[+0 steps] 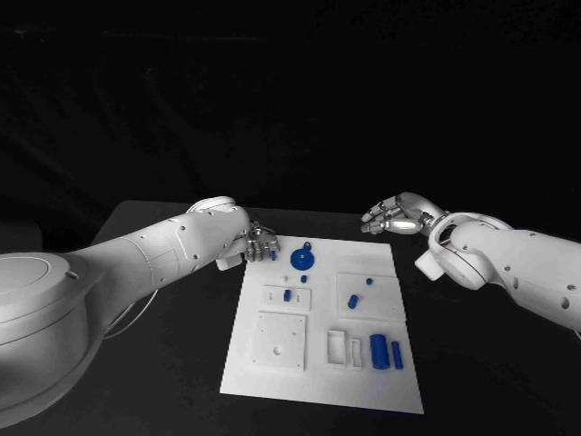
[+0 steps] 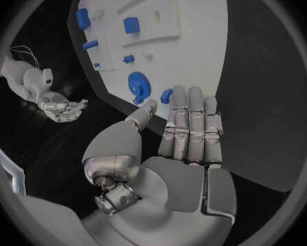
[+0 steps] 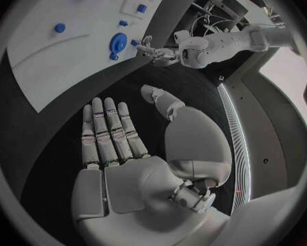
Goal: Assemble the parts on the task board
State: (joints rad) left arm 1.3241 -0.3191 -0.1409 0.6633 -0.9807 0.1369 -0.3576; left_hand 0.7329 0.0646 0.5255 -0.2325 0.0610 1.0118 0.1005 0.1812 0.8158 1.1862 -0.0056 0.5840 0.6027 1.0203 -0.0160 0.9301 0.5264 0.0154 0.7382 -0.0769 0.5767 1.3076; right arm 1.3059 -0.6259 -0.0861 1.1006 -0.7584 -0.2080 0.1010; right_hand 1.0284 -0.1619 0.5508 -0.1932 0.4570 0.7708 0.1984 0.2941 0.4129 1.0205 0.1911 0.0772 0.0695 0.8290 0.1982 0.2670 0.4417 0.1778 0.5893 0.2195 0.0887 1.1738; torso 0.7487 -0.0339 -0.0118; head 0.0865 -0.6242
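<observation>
The white task board [image 1: 320,386] lies in the middle of the black table. A blue gear [image 1: 302,259] sits at its far end, with a small blue part [image 1: 273,255] beside it. Small blue pegs [image 1: 352,300] stand mid-board, and two blue blocks [image 1: 385,352] lie near its right near corner. My left hand [image 1: 257,243] rests at the board's far left corner, fingers straight and apart, holding nothing; its fingertips [image 2: 183,95] are close to the small part [image 2: 166,96] and gear [image 2: 139,85]. My right hand [image 1: 396,215] is beyond the far right corner, empty, its fingers [image 3: 109,128] spread.
A raised white plate [image 1: 283,341] with holes lies at the board's near left, and white slotted frames [image 1: 343,350] lie beside the blue blocks. Black table surrounds the board [image 2: 194,49] on all sides. The table's far edge runs just behind both hands.
</observation>
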